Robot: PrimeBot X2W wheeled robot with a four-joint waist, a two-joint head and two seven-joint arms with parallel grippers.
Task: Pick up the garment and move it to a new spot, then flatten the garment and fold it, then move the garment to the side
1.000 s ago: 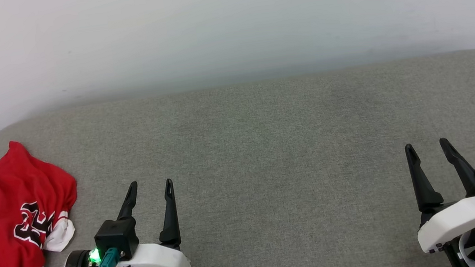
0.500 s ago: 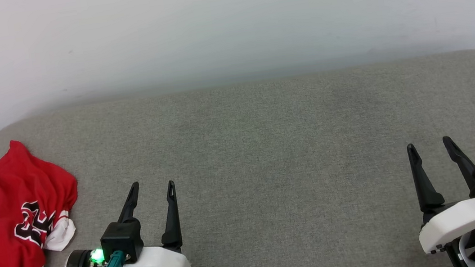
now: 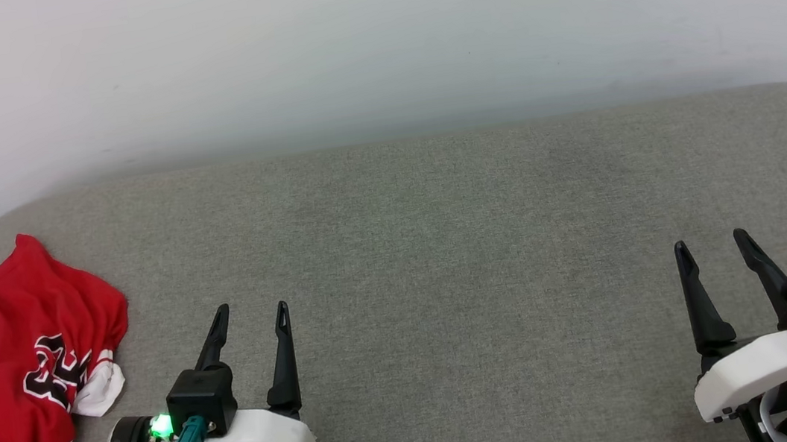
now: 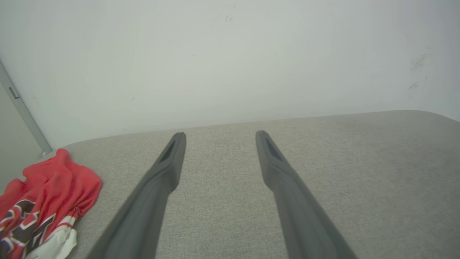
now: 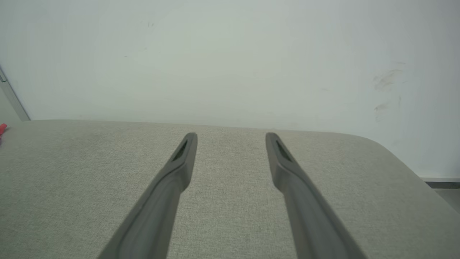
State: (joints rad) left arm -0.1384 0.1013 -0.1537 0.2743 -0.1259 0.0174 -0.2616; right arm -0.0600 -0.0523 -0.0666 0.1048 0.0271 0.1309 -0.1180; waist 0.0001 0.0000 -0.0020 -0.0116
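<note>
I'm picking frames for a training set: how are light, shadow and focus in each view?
Head view: soft even light, hardly any shadow by the garment, no glare; a green lamp glows behind the left gripper; the far edge of the grey surface looks hazy. Left wrist view: its fingers blur toward the bottom edge. Right wrist view: the right gripper is soft near the lens.

The grey, fabric-covered surface (image 3: pixel 441 245) has rounded far corners. The red garment (image 3: pixel 21 372) lies crumpled directly on the surface, at its left end.
</note>
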